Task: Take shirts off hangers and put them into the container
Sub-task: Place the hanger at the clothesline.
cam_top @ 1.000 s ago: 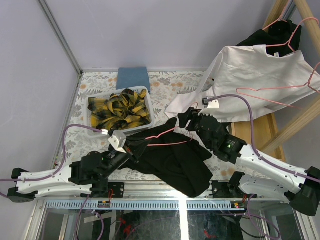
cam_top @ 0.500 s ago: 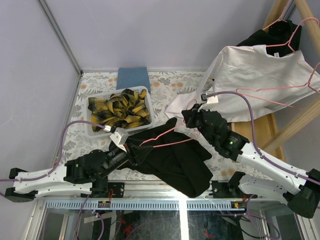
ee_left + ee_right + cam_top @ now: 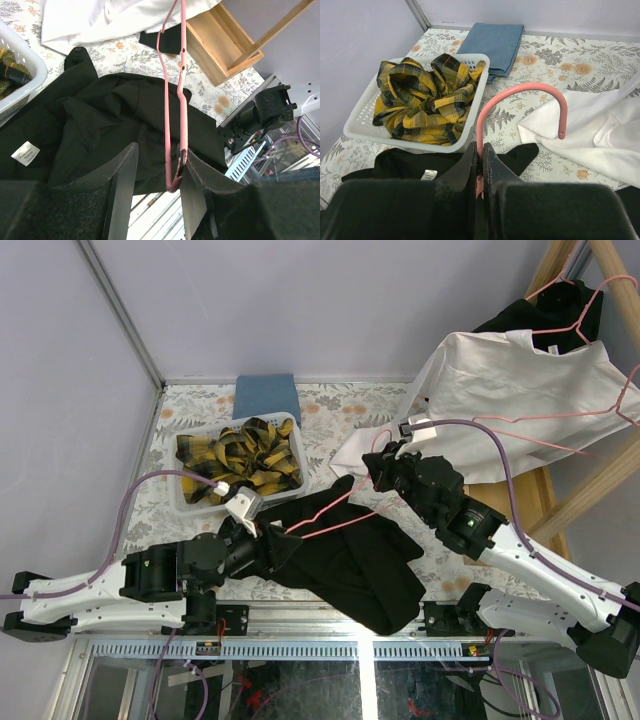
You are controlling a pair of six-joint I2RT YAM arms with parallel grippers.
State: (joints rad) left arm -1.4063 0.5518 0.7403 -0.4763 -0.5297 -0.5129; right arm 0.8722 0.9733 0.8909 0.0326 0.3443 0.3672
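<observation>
From above, a black shirt (image 3: 350, 560) lies crumpled on the table (image 3: 330, 410) at the near edge, between the two arms, with a pink hanger (image 3: 326, 508) lying across its upper part. The left claw (image 3: 268, 532) sits at the hanger's left end, over the shirt's left edge. The right claw (image 3: 380, 468) is at the hook end, just past the shirt's far corner. The basket (image 3: 190, 505) behind the left claw holds the plaid shirt (image 3: 240, 460). A blue cloth (image 3: 266, 397) lies beyond it, and a white shirt (image 3: 510, 390) hangs at the right, its hem on the table. The left wrist view shows that claw's jaws standing apart over the black shirt, with the hanger's bent corner between them; the corner touches the right-hand finger (image 3: 195, 195) only and is clear of the other. The right wrist view shows that claw pinched closed on the hanger's neck, the hook arching above the fingertips, the black shirt just below them and the basket to the left.
</observation>
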